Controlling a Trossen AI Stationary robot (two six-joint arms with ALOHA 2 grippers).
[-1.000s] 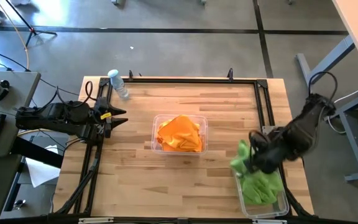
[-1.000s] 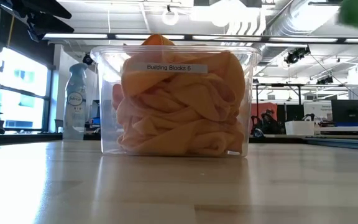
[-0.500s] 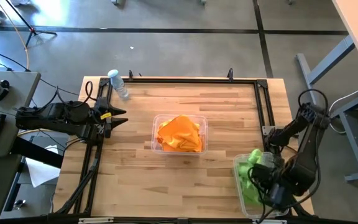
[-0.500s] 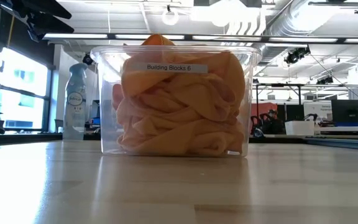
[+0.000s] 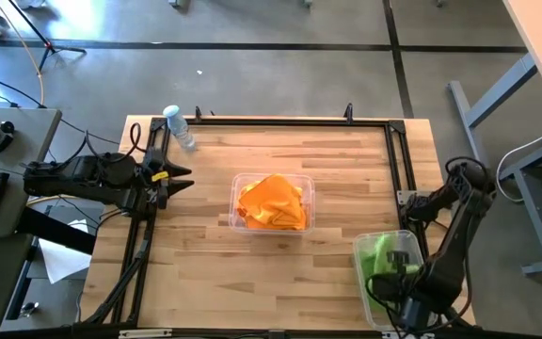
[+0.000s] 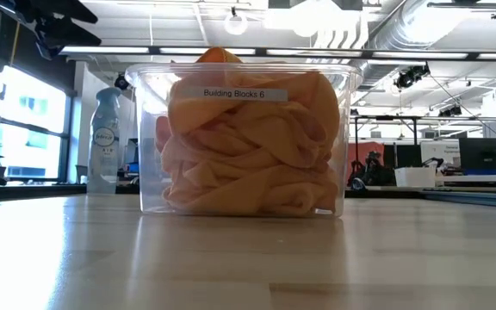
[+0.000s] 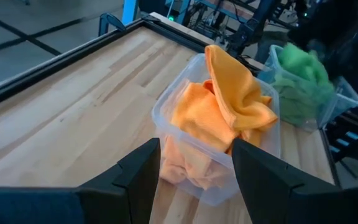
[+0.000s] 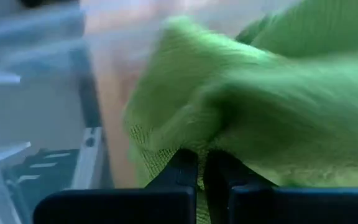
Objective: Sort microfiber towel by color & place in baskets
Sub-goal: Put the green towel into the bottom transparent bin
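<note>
Orange microfiber towels point(image 5: 271, 200) fill the clear basket point(image 5: 234, 188) at the table's middle, heaped above its rim; the low view shows them pressed against its wall point(image 6: 149, 129). Green towels point(image 5: 379, 259) lie in the second clear basket point(image 5: 358, 247) at the near right corner. My right gripper point(image 5: 401, 271) points down over this basket, shut among the green cloth point(image 8: 278, 93). My left gripper point(image 5: 179, 179) stands open at the left edge, touching nothing, facing the orange basket point(image 7: 166, 115). My right gripper pinches a bunched fold of a green towel point(image 8: 194, 134) between its two fingertips, coming from above and pointing down. One layer or several, I cannot tell. The cloth gathers toward the fingertips inside the basket, over the other green towels.
A bottle point(image 5: 179, 127) stands at the far left corner of the table. A black frame rail point(image 5: 271, 120) runs around the table's far and side edges. Bare wood lies between the two baskets and toward the near left.
My right gripper has carried the green towel toward the table's near edge and down, from beside the green basket's far left corner to over its middle, and its wrist has rolled. The towel, which hung outside the basket, now sits inside it.
</note>
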